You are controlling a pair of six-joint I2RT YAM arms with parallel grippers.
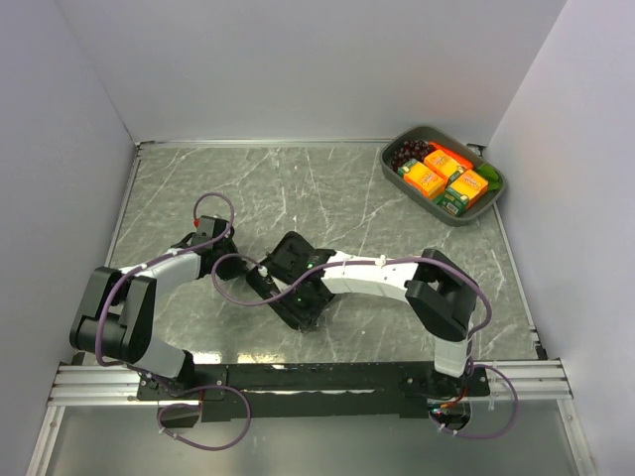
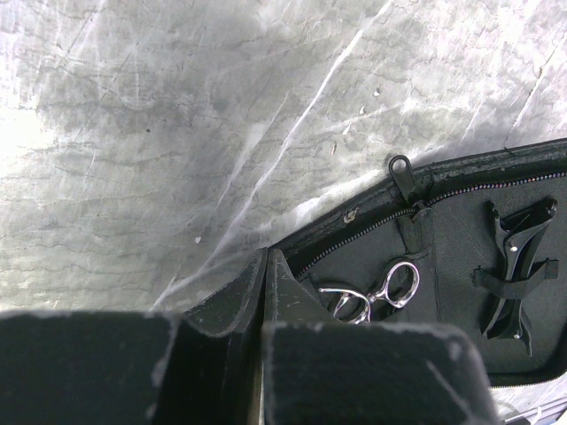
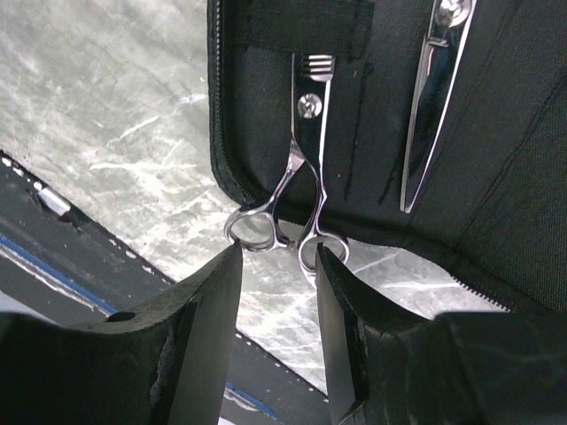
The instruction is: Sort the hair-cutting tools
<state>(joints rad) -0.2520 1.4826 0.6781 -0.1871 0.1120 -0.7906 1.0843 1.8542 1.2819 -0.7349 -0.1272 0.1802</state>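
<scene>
Both arms bend inward over the case (image 3: 514,177). The left gripper (image 2: 266,266) has its fingers pressed together at the case's rim. The right gripper (image 3: 279,266) has its fingers spread, tips at the ring handles of 1 pair of scissors (image 3: 306,159).

Tabletop (image 2: 177,133): grey stone-look, white veins, smooth, low sheen, fine scratches.
Case (image 3: 505,177): blk woven cloth inside, matt; straps look like the same cloth.
Zip (image 2: 354,237): small silvery teeth, dull.
Toothed scissors (image 3: 306,150) & plain scissors (image 3: 431,106): polished silver metal, mirror gloss.
Clips (image 2: 518,257): blk, prob. plastic, glossy highlights.
Left claw (image 2: 267,266), right claw (image 3: 277,257): blk, matt, grainy; edges scuffed pale.
Bin (image 1: 417,198): grey plastic, matt.
</scene>
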